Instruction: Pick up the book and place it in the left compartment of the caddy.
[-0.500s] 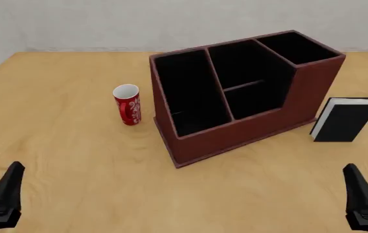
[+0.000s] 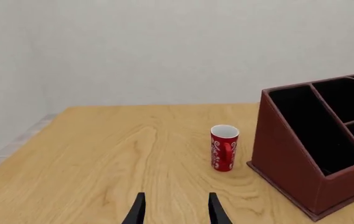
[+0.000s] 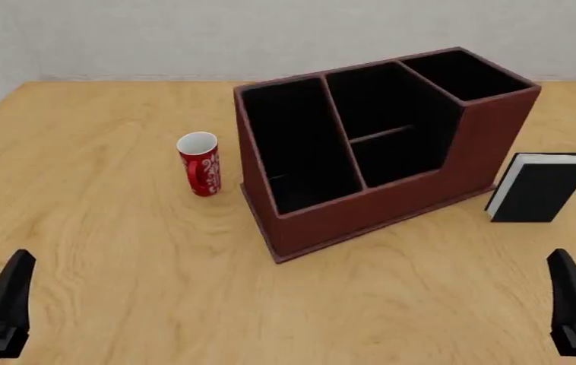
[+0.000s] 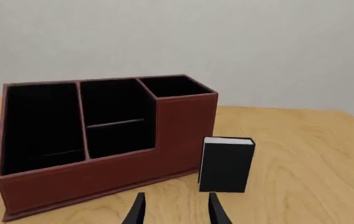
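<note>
The black book (image 3: 542, 190) stands upright on the table just right of the caddy (image 3: 369, 209), white page edges facing the caddy. The left compartment (image 3: 299, 152) is a long black slot with nothing in it. In the right wrist view the book (image 4: 227, 165) stands just ahead of my open right gripper (image 4: 177, 200), a short gap away, with the caddy (image 4: 89, 182) beside it. My left gripper (image 2: 177, 200) is open over bare wood, well short of the caddy (image 2: 289, 158). In the front view one left finger (image 3: 6, 293) and one right finger (image 3: 575, 300) show near the table's front corners.
A red mug (image 3: 199, 163) with white patterning stands left of the caddy, a small gap from its wall; it also shows as the mug (image 2: 224, 147) ahead of the left gripper. A pale wall runs behind the table's far edge.
Both grippers have shifted slightly outward and up in the front view. The book, caddy and mug have not moved.
</note>
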Controlling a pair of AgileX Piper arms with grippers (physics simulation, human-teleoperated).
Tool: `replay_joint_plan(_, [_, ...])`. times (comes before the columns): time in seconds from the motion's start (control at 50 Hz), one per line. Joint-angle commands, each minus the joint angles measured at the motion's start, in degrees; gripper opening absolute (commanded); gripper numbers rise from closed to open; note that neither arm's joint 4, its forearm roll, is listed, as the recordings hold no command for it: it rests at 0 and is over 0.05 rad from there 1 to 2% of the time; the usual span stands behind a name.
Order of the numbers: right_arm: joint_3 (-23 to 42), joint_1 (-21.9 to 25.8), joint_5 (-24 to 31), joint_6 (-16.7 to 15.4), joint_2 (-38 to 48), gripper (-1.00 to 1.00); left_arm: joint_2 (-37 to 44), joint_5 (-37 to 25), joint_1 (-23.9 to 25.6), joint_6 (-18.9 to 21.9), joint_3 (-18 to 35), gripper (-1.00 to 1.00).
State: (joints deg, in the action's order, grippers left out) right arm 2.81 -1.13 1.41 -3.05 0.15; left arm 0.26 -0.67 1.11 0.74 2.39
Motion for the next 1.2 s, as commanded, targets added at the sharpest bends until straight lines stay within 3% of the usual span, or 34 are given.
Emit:
replay_joint_plan(0.02, [5.33, -1.10, 3.71, -3.90, 0.14, 1.00, -0.21, 0.33, 0.54, 0.25, 0.06, 1.00])
replay_joint_plan(0.04, [13.64, 2.68, 10.08, -16.74, 5.13, 1.00, -0.24, 1.32, 0.84, 0.20, -0.09, 1.00])
replay_joint_plan(0.08, [14.96, 3.04, 10.38, -22.04, 7.76, 1.00, -0.25, 1.40, 0.73, 0.12, 0.15, 1.00])
replay_joint_plan(0.3, [21.04, 2.90, 13.30, -30.78, 16.22, 1.00, -0.25, 1.72, 0.93, -0.15, 0.77, 1.00])
replay_joint_plan(0.34, [22.33, 3.11, 14.43, -30.84, 17.24, 1.00, -0.25, 1.61, 1.08, -0.23, 1.01, 1.00])
replay_joint_plan(0.36, [24.63, 2.99, 17.07, -36.81, 22.07, 1.00, -0.25, 1.75, 1.91, 0.16, 1.20, 1.00])
replay_joint_plan(0.58, [26.28, 0.24, 20.41, -46.19, 26.77, 1.00, -0.25, 1.76, 3.04, 0.08, 1.40, 1.00])
replay_joint_plan(0.62, [27.37, -0.04, 23.09, -49.24, 27.87, 1.00, -0.25, 1.85, 3.44, 0.13, 1.38, 1.00])
replay_joint_plan(0.68, [27.32, -0.37, 23.81, -52.09, 29.26, 1.00, -0.25, 1.78, 3.66, 0.30, 1.53, 1.00])
replay_joint_plan(0.72, [25.74, -0.99, 22.47, -56.11, 29.76, 1.00, -0.25, 1.71, 3.67, 0.20, 1.59, 1.00])
replay_joint_plan(0.94, [25.78, -1.87, 23.37, -63.88, 34.03, 1.00, -0.25, 1.20, 3.42, 0.53, 2.35, 1.00])
replay_joint_plan(1.2, [28.83, -2.52, 23.02, -67.83, 39.55, 1.00, -0.25, 0.23, 3.97, 1.37, 3.31, 1.00])
